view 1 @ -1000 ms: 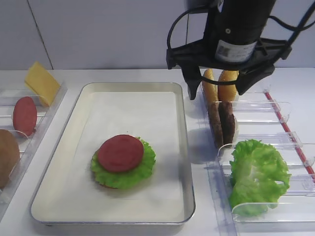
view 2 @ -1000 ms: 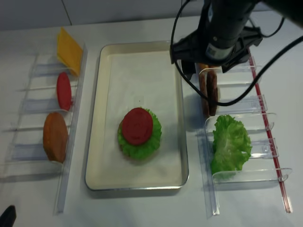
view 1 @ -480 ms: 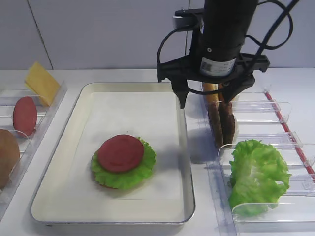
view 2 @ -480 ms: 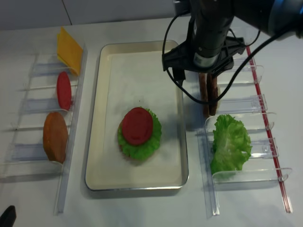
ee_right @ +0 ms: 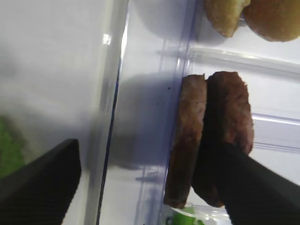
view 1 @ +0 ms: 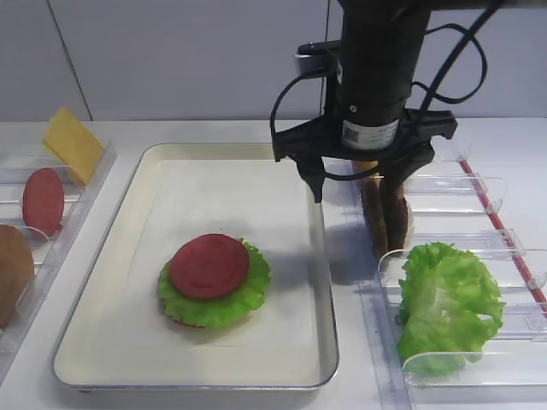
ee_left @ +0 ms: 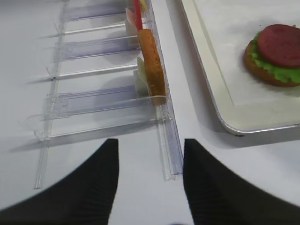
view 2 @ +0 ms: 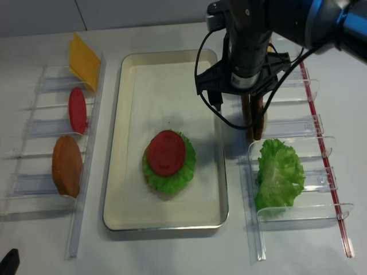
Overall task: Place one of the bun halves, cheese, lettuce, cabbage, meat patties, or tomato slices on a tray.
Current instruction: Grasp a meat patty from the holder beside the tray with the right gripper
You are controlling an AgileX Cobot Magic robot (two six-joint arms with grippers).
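Note:
Two dark meat patties (view 1: 385, 213) (ee_right: 206, 136) stand on edge in the right clear rack (view 1: 479, 190). My right gripper (view 1: 357, 184) (ee_right: 150, 187) (view 2: 238, 104) hangs open just over them. Its right finger (ee_right: 253, 187) overlaps the right-hand patty, and its left finger (ee_right: 42, 183) is out past the rack's edge. The tray (view 1: 318, 256) (view 2: 221, 172) holds a stack of bun, lettuce (view 1: 248, 295) and a tomato slice (view 1: 209, 265). My left gripper (ee_left: 150, 183) is open over bare table beside the left rack (ee_left: 98, 101).
Bun halves (ee_right: 274, 18) stand behind the patties, and more lettuce (view 1: 444, 303) in front of them. The left rack holds cheese (view 1: 73, 143), a tomato slice (view 1: 43, 201) and a bun half (view 1: 13, 273) (ee_left: 152, 65).
My right gripper has come down and a little leftward onto the patties, still open. Nothing on the tray or in the racks has moved.

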